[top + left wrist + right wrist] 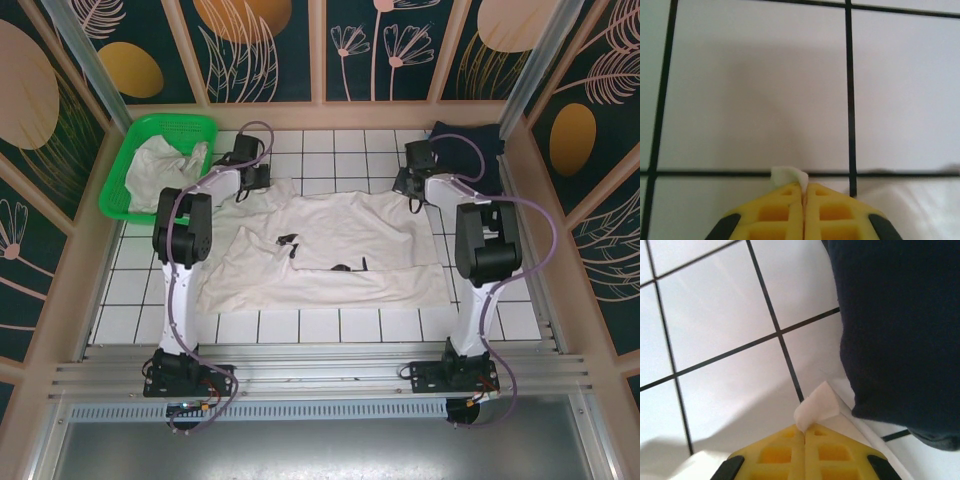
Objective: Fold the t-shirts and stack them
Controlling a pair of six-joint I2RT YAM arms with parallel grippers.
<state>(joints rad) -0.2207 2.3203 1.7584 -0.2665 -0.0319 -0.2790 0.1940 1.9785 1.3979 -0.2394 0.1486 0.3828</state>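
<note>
Top view: bright, even light from overhead, no hard glare. Arms (185, 230) drop short soft shadows on white t-shirt (340, 235); cloth near blown out, folds still readable. Frame posts (88, 62) splay outward at edges, wide-lens bend. Left wrist view: broad grey shadow across far tiles of table (740, 100), grout lines slightly soft, left gripper (803, 186) blurred at near edge. Right wrist view: navy t-shirt (900, 315) almost black, weave lost; right gripper (805, 429) out of focus; shadow pooling near left.

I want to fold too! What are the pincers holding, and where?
The white t-shirt, by its far edge: left pincer at the left end, right pincer at the right end.
</note>
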